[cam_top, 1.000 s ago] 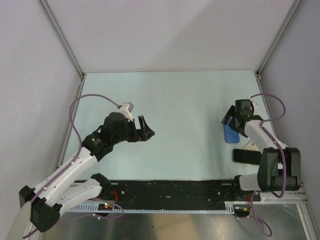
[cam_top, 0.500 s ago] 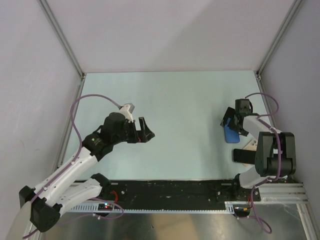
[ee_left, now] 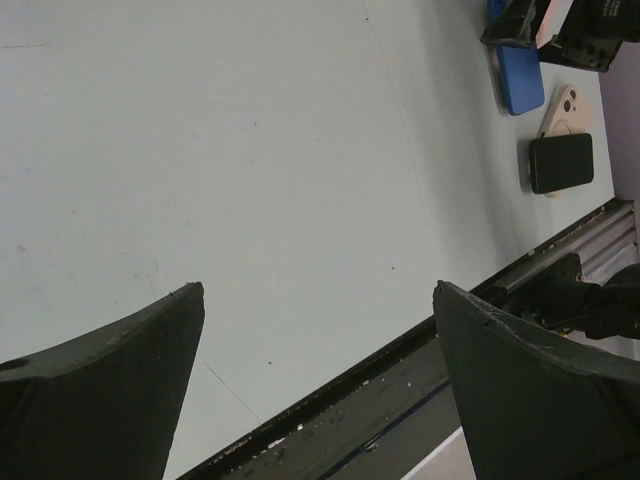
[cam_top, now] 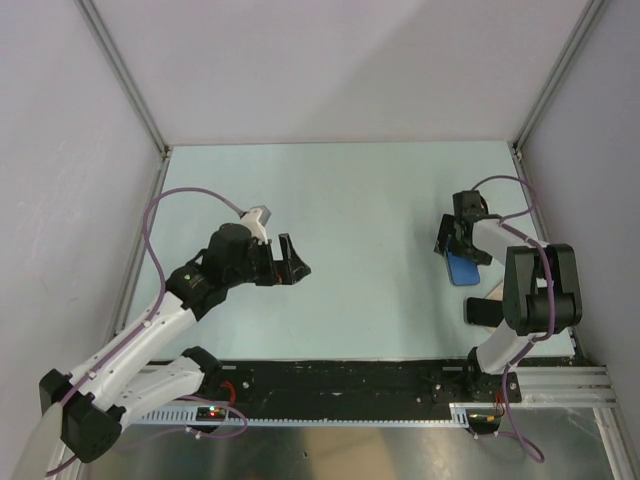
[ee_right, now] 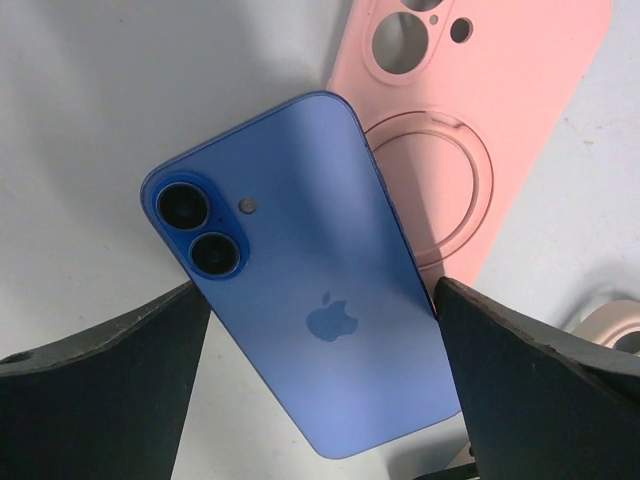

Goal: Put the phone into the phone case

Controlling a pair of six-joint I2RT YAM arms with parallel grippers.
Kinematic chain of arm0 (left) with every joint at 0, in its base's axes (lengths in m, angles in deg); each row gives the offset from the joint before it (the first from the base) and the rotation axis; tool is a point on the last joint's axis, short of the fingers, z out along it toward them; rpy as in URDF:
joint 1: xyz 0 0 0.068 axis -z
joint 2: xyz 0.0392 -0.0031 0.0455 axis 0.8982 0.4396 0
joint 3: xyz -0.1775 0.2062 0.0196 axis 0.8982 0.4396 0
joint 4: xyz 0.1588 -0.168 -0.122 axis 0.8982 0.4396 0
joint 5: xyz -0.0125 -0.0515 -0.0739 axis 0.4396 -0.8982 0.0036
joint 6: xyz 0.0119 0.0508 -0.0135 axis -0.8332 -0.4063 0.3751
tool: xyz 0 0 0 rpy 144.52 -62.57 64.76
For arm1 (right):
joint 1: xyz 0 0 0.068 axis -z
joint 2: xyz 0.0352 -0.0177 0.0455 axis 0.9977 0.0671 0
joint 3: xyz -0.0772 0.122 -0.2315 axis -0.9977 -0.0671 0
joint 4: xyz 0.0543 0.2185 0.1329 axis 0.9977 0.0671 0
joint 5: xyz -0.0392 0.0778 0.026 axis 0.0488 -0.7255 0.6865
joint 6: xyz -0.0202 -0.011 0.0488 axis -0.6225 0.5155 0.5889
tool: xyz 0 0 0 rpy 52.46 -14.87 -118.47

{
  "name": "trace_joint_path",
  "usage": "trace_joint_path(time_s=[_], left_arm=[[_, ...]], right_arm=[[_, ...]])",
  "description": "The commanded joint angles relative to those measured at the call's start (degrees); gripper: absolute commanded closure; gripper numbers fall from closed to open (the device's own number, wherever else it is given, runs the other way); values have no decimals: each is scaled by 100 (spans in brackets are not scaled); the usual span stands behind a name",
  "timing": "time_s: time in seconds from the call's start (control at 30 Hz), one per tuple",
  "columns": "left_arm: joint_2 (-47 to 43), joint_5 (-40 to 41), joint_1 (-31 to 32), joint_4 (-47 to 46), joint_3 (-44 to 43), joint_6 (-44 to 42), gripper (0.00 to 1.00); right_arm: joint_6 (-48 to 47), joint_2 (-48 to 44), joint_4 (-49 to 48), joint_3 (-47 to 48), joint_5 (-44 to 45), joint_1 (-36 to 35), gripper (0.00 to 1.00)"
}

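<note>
Seen from its wrist, the right gripper (ee_right: 322, 290) hangs wide open and empty, one finger on each side of a blue phone (ee_right: 300, 250), likely lined up to grasp it. The phone lies back up on the table (ee_right: 90, 90), one edge overlapping the pink case (ee_right: 490, 110) beside it. The left gripper (cam_top: 290, 258) hovers open, holding nothing, well apart, apparently waiting

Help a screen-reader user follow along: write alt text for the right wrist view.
A blue phone lies back up, twin lenses upper left, its edge overlapping a pink phone case beyond. The open right tool straddles it, dark fingers in both lower corners.
</note>
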Motion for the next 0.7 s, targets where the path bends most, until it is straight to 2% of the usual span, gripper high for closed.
trace_joint_path(time_s=[0.0, 0.07, 0.2, 0.53, 0.67], left_arm=[[38, -161, -45, -17, -299, -163, 0], [64, -163, -43, -10, -314, -159, 0], [116, -175, -43, -10, -341, -123, 0], [200, -139, -45, -17, -351, 18, 0], [308, -12, -42, -33, -339, 204, 0]], right_arm=[[-68, 299, 176, 249, 320, -129, 0], [-72, 333, 199, 261, 322, -131, 2], [-70, 327, 200, 274, 45, -137, 11], [195, 111, 315, 276, -496, -388, 49], [404, -10, 350, 279, -742, -516, 53]])
